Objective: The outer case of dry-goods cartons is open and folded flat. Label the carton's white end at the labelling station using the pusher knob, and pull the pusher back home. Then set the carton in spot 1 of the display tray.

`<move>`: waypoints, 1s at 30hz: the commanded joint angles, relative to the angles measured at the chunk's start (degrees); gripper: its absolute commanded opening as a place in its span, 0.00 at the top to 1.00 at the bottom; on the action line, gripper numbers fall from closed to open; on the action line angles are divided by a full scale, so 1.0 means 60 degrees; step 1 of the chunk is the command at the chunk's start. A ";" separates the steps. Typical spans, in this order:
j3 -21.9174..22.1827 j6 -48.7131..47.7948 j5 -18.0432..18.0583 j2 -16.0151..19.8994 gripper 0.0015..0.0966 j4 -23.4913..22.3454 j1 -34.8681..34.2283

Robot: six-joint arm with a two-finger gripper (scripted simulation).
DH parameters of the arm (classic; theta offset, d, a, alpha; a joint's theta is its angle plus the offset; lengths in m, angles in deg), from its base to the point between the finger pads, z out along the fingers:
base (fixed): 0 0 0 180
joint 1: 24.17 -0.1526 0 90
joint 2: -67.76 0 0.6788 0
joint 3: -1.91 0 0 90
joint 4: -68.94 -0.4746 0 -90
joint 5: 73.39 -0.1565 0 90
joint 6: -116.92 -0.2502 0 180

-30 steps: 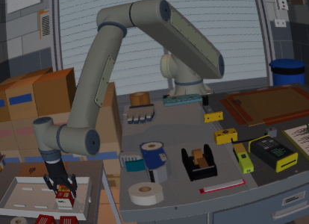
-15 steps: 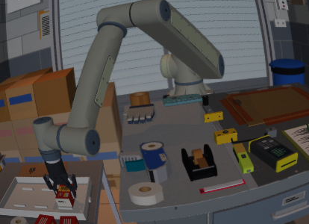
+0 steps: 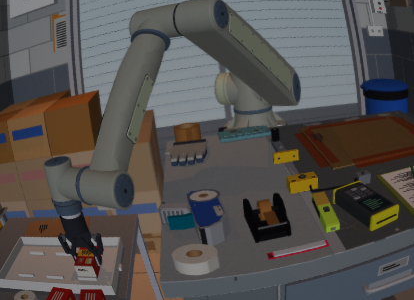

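Note:
My gripper point(image 3: 82, 252) hangs over the right part of the display tray point(image 3: 60, 265) on the low table at the left, and its fingers are closed on a red carton point(image 3: 86, 267) with a white end facing down. The carton stands upright in the tray near its right rim, its base at or just above the tray floor; I cannot tell whether it rests there. The tray floor carries several white spot marks. The labelling station's yellow blocks point(image 3: 301, 182) and knob sit far off on the main bench to the right.
The main bench point(image 3: 280, 200) holds a blue tape dispenser point(image 3: 206, 210), a black tape holder point(image 3: 266, 219), a white tape roll point(image 3: 195, 259) and a yellow handheld device point(image 3: 366, 204). Two more red cartons point(image 3: 75, 294) lie below the tray. Cardboard boxes point(image 3: 50, 135) are stacked behind.

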 commanded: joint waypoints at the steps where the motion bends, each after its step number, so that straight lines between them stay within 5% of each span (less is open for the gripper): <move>1: -0.0014 0.0000 -0.0001 -0.0015 0.76 0.0007 0.0000; 30: -0.0014 0.0000 -0.0001 -0.0015 0.17 0.0007 0.0000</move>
